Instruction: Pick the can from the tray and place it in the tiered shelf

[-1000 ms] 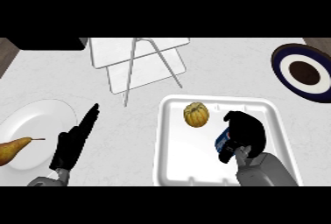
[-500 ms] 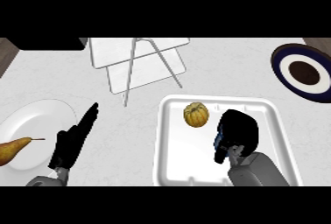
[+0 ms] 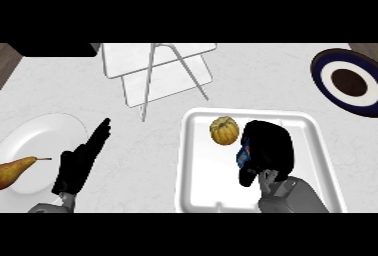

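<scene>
My right hand (image 3: 267, 150) is over the middle of the white tray (image 3: 198, 180), fingers curled round a blue can (image 3: 243, 156). Only a sliver of the can shows at the hand's left side; the rest is hidden by the fingers. The white tiered shelf (image 3: 159, 72) with thin wire legs stands at the back of the counter, left of the tray's far edge. My left hand (image 3: 80, 162) rests open at the lower left, fingers straight and pointing up and to the right.
A small yellow-orange squash (image 3: 224, 130) lies in the tray just left of my right hand. A white plate (image 3: 44, 140) with a pear (image 3: 15, 170) sits at the far left. A dark blue plate (image 3: 347, 82) lies at the back right.
My right hand with the can has shifted left and toward the back over the tray, closer to the squash. The left hand has not moved.
</scene>
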